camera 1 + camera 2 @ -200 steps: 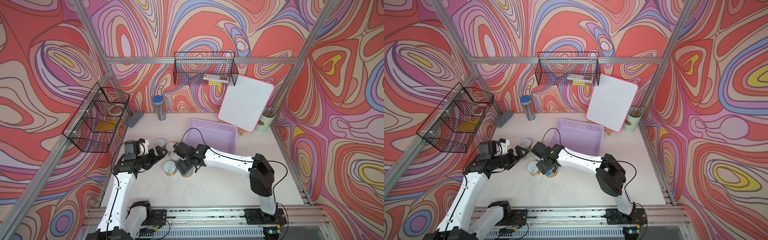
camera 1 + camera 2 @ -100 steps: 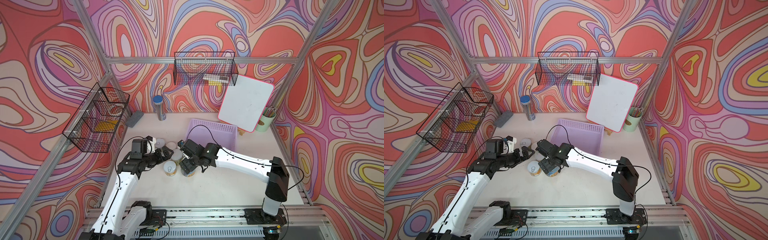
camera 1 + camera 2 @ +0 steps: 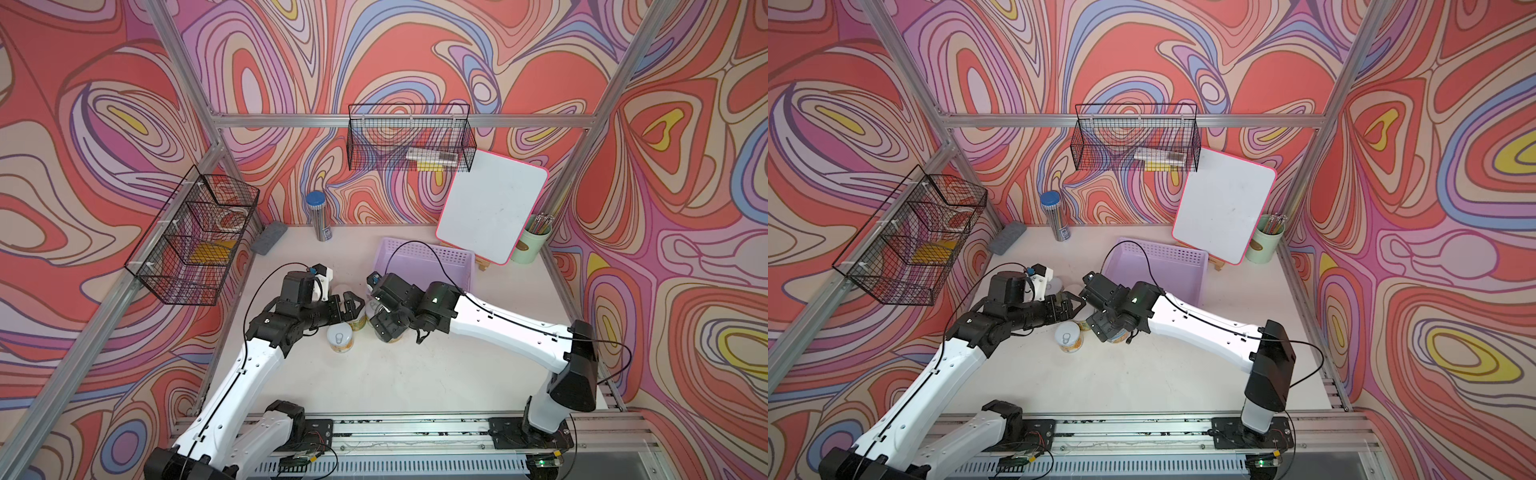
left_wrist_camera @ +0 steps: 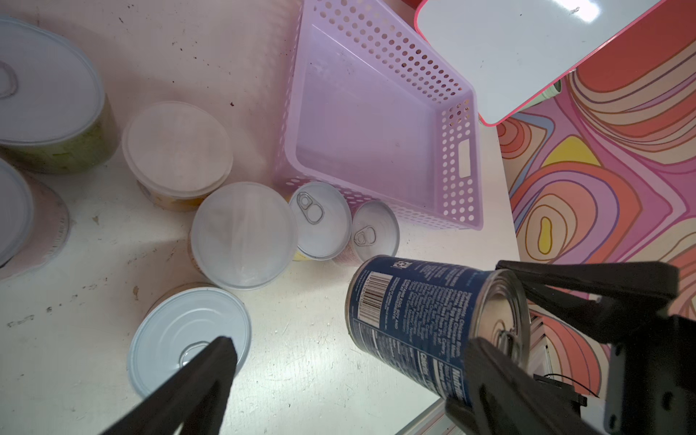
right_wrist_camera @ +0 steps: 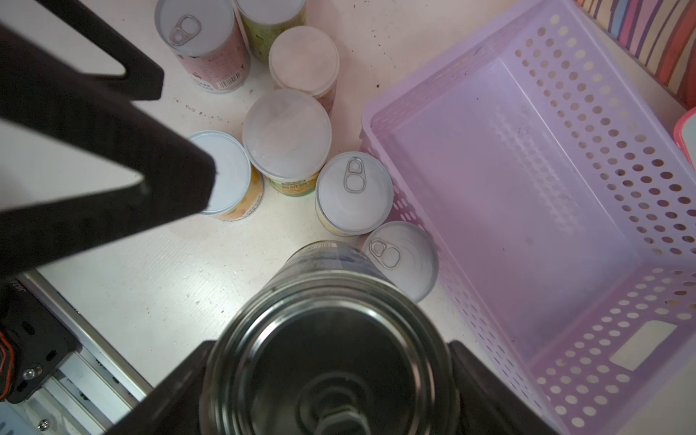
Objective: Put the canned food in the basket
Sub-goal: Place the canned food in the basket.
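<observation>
- Transport step: right gripper [image 5: 331, 376] clamps 1 blue-labelled cylindrical metal tin [image 4: 414, 320], tilted, near empty lavender perforated plastic basket [image 5: 602, 132].
- Left gripper [image 3: 351, 305]: fingers spread, empty.
- Next: clear rim, release inside.

left claw [image 3: 352, 304] advanced toward cans [image 3: 341, 337] | right elbow [image 3: 582, 357] swung outward | right claw's [image 3: 384, 321] blue can [image 4: 414, 324] edged toward basket [image 3: 453, 259]

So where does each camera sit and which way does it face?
Both top views: high above the bases, looking down toward the back wall; both arms, left tool, right tool.
Left wrist: on left arm, over cans, basket; two own fingers.
Right wrist: on right arm, over basket; own fingers clamp blue can.
Shared: both wrist views show basket, blue can.
</observation>
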Controlling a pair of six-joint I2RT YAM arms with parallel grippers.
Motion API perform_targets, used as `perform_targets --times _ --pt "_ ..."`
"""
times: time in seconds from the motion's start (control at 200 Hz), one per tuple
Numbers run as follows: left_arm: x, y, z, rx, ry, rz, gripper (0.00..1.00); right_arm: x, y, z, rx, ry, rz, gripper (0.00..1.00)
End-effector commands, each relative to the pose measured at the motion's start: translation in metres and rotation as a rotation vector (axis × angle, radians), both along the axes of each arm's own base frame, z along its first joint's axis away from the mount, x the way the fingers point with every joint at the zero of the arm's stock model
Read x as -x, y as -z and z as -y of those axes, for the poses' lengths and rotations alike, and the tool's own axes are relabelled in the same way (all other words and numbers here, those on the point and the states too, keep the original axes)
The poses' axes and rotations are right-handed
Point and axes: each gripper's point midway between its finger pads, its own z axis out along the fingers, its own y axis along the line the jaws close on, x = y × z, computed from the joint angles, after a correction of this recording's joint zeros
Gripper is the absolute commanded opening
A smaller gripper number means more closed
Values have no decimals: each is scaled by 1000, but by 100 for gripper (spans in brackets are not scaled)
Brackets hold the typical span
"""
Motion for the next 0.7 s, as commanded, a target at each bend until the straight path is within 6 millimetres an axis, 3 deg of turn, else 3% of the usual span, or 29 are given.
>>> perform_targets --times 0.0,0.32,0.691 --pt "-11 -15 6 -8 15 72 99 -17 -71 5 -147 46 143 42" --pt "-20 -15 37 -40 96 97 99 -48 -90 44 -203 154 136 42" --pt "-32 -14 75 -91 185 131 99 -114 -91 102 -200 336 148 42"
